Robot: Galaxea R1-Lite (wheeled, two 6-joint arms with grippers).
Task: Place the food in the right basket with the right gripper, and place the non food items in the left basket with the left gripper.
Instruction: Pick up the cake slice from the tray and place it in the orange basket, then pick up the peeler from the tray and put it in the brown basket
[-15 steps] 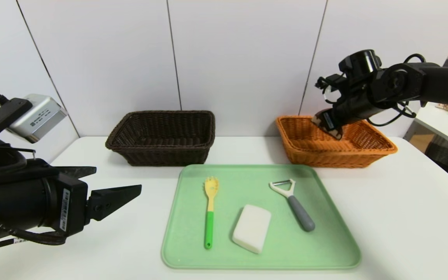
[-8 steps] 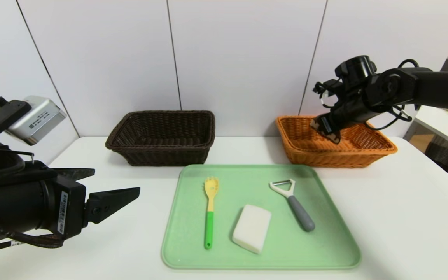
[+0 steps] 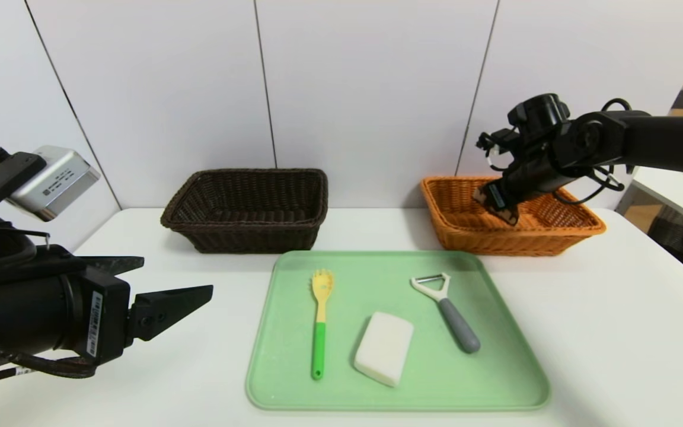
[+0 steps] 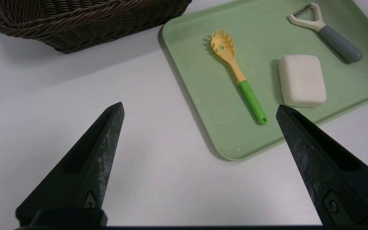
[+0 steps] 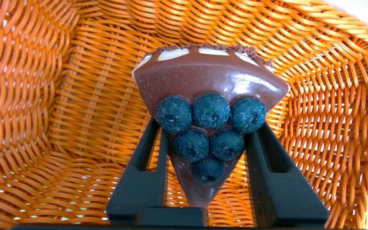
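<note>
The right gripper reaches down into the orange basket, at about 1 o'clock from the tray. Between its fingers sits the cake (a chocolate slice with blueberries on top). The fingers are beside the narrow part of the slice, but I cannot tell if they grip it or are letting it go; the slice is low inside the basket, near the bottom.

So the food step looks almost done. The non-food part is not yet begun: the fork, the soap and the peeler all lie on the tray, and the dark basket, at 11 o'clock from the tray, shows nothing inside. The left gripper waits wide open at 9 o'clock of the tray, above the table, holding nothing.
</note>
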